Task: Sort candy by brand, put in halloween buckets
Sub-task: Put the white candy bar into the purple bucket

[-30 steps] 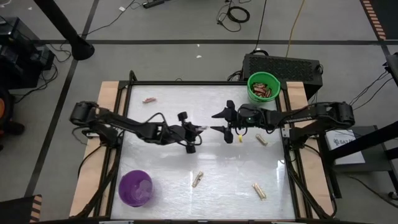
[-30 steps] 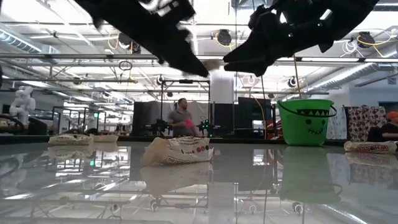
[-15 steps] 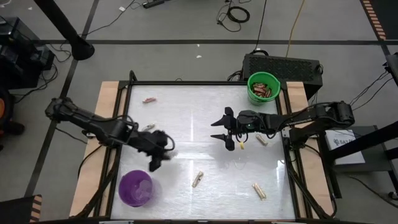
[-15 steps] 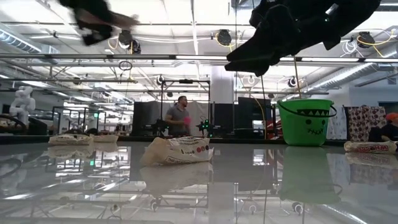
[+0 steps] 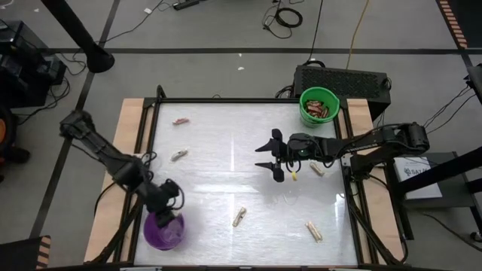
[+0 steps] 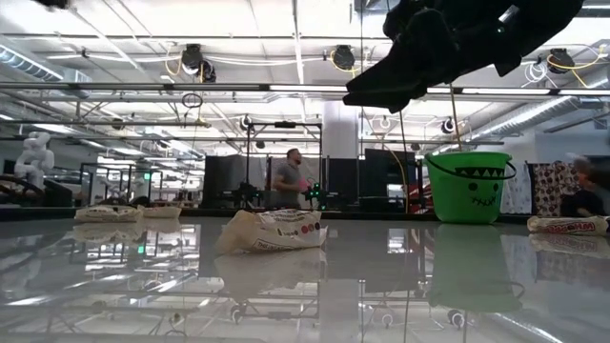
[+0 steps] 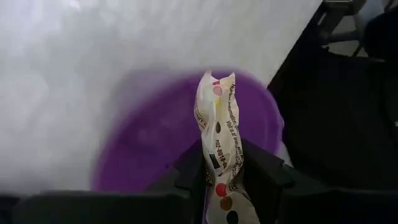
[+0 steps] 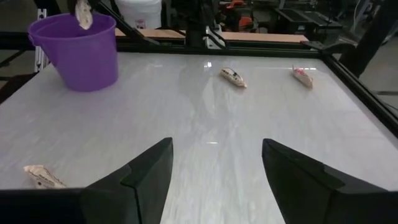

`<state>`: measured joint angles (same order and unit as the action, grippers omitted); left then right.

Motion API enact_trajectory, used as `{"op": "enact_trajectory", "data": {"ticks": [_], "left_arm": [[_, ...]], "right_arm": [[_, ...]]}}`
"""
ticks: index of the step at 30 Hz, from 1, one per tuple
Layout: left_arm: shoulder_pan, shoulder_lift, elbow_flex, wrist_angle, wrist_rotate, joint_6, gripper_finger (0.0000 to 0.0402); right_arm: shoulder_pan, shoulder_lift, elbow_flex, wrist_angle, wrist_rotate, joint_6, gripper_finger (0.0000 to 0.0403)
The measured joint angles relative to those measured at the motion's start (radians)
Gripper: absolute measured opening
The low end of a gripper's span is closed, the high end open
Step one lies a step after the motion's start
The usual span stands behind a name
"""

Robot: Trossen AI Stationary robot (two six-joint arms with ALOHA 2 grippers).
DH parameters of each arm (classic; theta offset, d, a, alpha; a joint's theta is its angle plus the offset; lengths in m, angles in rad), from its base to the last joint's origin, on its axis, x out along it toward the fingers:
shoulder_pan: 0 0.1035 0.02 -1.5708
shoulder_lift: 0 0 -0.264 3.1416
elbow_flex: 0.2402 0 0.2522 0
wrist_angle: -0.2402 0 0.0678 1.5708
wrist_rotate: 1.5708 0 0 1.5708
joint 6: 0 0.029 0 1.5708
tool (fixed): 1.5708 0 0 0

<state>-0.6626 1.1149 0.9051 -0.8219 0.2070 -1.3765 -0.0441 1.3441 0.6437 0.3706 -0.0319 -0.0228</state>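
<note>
My left gripper [image 5: 167, 213] hangs over the purple bucket [image 5: 163, 230] at the table's near left corner, shut on a pale cream candy bar [image 7: 219, 121]. The right wrist view shows that bar [image 8: 83, 14] just above the purple bucket's [image 8: 78, 53] rim. My right gripper [image 5: 273, 157] hovers open right of the table's middle, with nothing between its fingers [image 8: 140, 171]. The green bucket [image 5: 319, 105] at the far right holds dark red-brown candy. Loose pale bars [image 5: 239, 217] [image 5: 313, 230] [image 5: 317, 168] [image 5: 178, 155] lie flat on the table. My left gripper pinches the pale bar by one end [image 7: 221, 183] between its two fingers, which slant down toward the bucket. The rest of the bar sticks out past the fingertips along their line. It is lifted clear, over the bucket's opening.
A reddish bar [image 5: 180, 120] lies near the far left corner. A black box [image 5: 343, 79] stands behind the green bucket. In the low view a pale bar [image 6: 272, 232] lies mid-table and a person stands in the room behind.
My left gripper has swung from the table's middle toward the near left corner, rolling its wrist, and has carried the pale bar over the purple bucket. My right gripper has kept still.
</note>
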Motion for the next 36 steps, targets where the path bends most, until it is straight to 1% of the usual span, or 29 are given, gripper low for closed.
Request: {"op": "enact_trajectory", "data": {"ticks": [3, 6, 11, 22, 25, 32, 36], "left_arm": [[-0.055, -0.001, 0.000, 0.015, 0.000, -0.129, 0.0089], [-0.087, -0.001, 0.000, 0.008, -0.011, -0.185, 0.0089], [-0.106, -0.001, 0.000, 0.006, -0.088, -0.181, 0.0089], [-0.133, 0.007, 0.000, -0.030, -0.100, -0.171, 0.0090], [-0.137, 0.009, 0.000, -0.035, -0.100, -0.187, 0.0104], [-0.137, 0.009, 0.000, -0.035, -0.102, -0.187, 0.0158], [-0.135, 0.009, 0.000, -0.022, -0.094, -0.207, 0.0168]], "right_arm": [[0.000, 0.000, 0.000, 0.000, 0.000, -0.020, 0.0238], [-0.001, 0.000, 0.000, 0.005, 0.000, -0.024, 0.0238], [-0.002, 0.000, 0.000, 0.006, 0.005, -0.034, 0.0238], [-0.003, 0.000, 0.000, 0.006, 0.005, -0.093, 0.0238], [-0.003, 0.000, 0.000, 0.004, 0.005, -0.098, 0.0238], [-0.003, 0.000, 0.000, -0.010, 0.005, -0.096, 0.0238], [-0.003, 0.000, 0.000, -0.010, 0.005, -0.095, 0.0238]]}}
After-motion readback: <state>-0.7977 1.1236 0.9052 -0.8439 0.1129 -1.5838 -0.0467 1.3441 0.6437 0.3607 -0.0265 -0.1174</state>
